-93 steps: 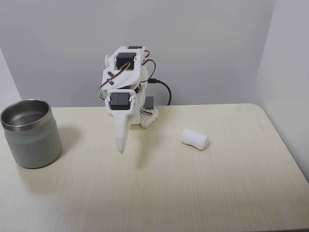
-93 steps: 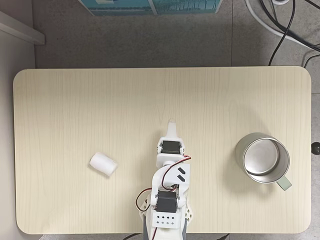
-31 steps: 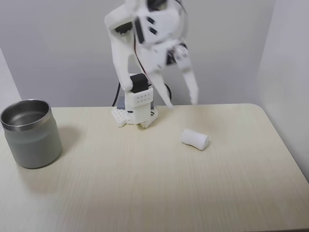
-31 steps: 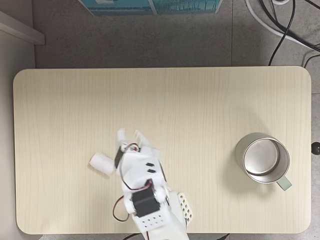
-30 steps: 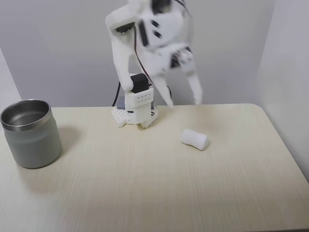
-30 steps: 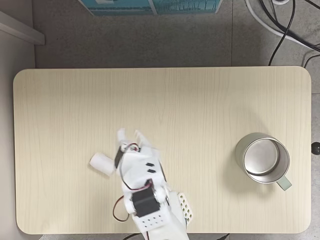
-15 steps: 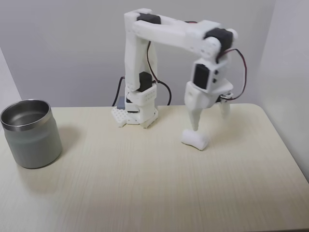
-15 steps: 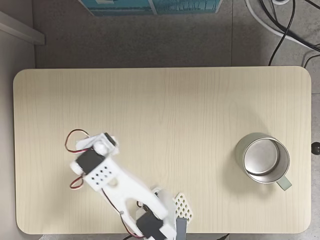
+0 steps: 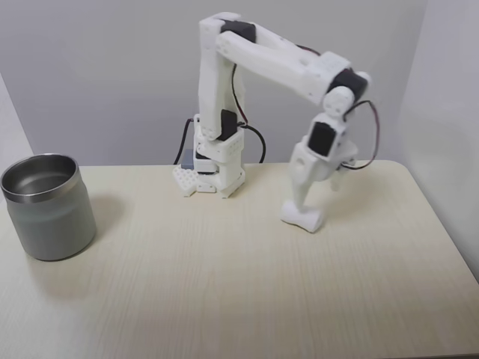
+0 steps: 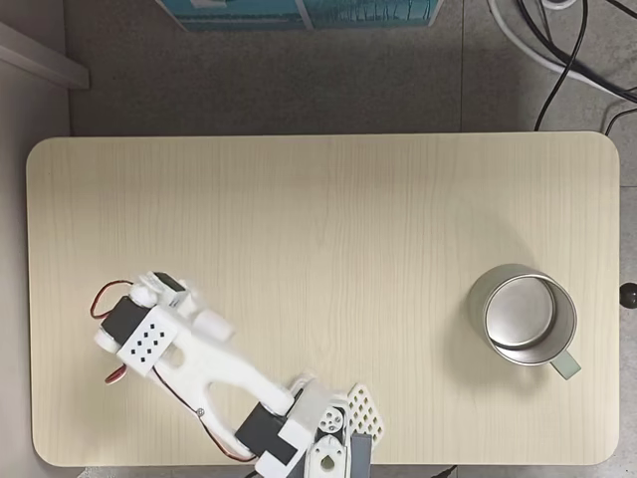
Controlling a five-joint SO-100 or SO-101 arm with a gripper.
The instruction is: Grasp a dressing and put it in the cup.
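The dressing (image 9: 303,218), a small white roll, lies on the table right of the arm's base in a fixed view. My gripper (image 9: 316,196) points down over it and is open. Its long finger (image 9: 298,187) reaches the roll's top left end, while the other finger (image 9: 338,178) stands behind and to the right. In the fixed view from above, one end of the dressing (image 10: 213,324) peeks out beside the arm's wrist (image 10: 147,334), which covers the fingers. The grey metal cup (image 9: 48,206) stands upright and empty at the table's far left; from above, the cup (image 10: 523,315) is at the right.
The arm's base (image 9: 212,172) sits at the back edge of the wooden table (image 9: 224,284). A grey wall stands behind it. From above, cables (image 10: 557,60) run over the floor beyond the table, and a teal box (image 10: 299,12) lies at the top edge.
The arm swung from its folded pose out over the dressing. In the last half second the open gripper came lower and tilted, and its long finger now reaches the roll.
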